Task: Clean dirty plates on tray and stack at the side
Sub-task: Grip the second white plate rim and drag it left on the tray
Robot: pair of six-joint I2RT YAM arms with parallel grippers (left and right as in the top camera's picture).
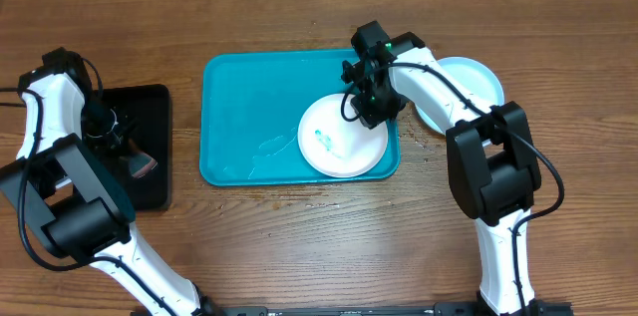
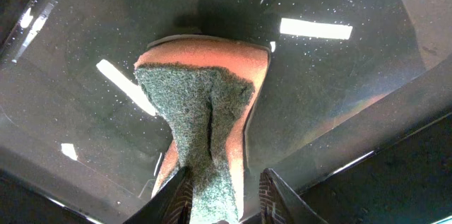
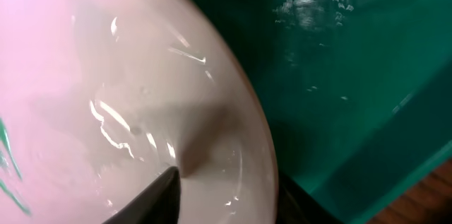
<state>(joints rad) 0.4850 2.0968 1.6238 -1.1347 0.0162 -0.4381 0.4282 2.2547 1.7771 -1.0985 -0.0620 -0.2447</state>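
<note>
Wooden surface [image 1: 299, 246] overhead: smeared white plate [image 1: 334, 147] on the tray [image 1: 239, 97], uncleaned; blue plate [image 1: 478, 77] already aside. Left wrist: left hand [image 2: 222, 196] pinches a sponge [image 2: 198, 104] above the black tray [image 2: 353, 97]. Right wrist: right hand [image 3: 226, 196] straddles the white plate's rim, grip unclear.

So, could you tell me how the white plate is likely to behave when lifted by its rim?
Likely stiff and light: the white plate looks like thin plastic. Its glossy, wet-looking surface may slip. Gripped at one edge, it would probably tilt.
</note>
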